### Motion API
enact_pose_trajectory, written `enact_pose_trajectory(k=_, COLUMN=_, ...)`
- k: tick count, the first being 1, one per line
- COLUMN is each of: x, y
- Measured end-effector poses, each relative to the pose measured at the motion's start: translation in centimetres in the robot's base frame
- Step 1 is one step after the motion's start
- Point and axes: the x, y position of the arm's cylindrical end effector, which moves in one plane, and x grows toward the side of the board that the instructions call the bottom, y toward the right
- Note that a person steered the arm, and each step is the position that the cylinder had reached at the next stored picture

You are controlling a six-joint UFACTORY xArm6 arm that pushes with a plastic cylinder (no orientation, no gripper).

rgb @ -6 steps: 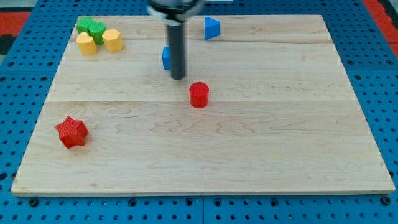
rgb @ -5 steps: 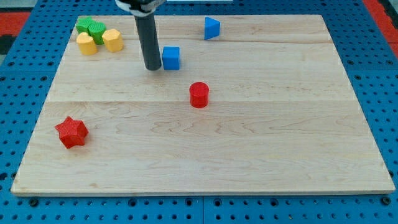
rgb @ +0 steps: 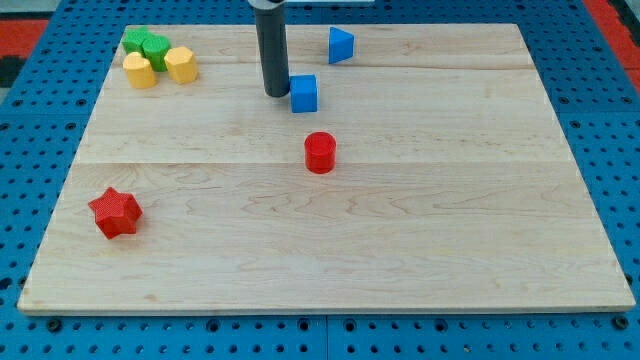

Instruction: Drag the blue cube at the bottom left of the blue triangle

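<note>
The blue cube (rgb: 304, 93) lies on the wooden board (rgb: 420, 230), below and left of the blue triangle (rgb: 341, 45) near the view's top. My tip (rgb: 277, 94) rests at the cube's left side, touching or almost touching it. The dark rod rises straight up out of the view's top.
A red cylinder (rgb: 320, 152) sits just below the blue cube. A red star (rgb: 115, 212) lies at the view's left. At the top left corner, two green blocks (rgb: 146, 45) and two yellow blocks (rgb: 161, 67) cluster together. Blue pegboard surrounds the board.
My tip went from the cube's right side round to its left, then moved right. The blue cube slid right, closer to the blue triangle.
</note>
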Motion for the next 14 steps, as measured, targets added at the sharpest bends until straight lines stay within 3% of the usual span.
enact_pose_trajectory(k=2, x=-3.7, y=0.4)
enact_pose_trajectory(k=5, x=3.8, y=4.5)
enact_pose_trajectory(k=7, x=2.9, y=4.6)
enact_pose_trajectory(k=8, x=2.2, y=9.3)
enact_pose_trajectory(k=9, x=4.0, y=17.1)
enact_pose_trajectory(k=10, x=12.9, y=17.8)
enact_pose_trajectory(k=11, x=16.7, y=14.7)
enact_pose_trajectory(k=12, x=16.7, y=10.7)
enact_pose_trajectory(k=13, x=16.4, y=4.4)
enact_pose_trajectory(k=14, x=12.5, y=4.4)
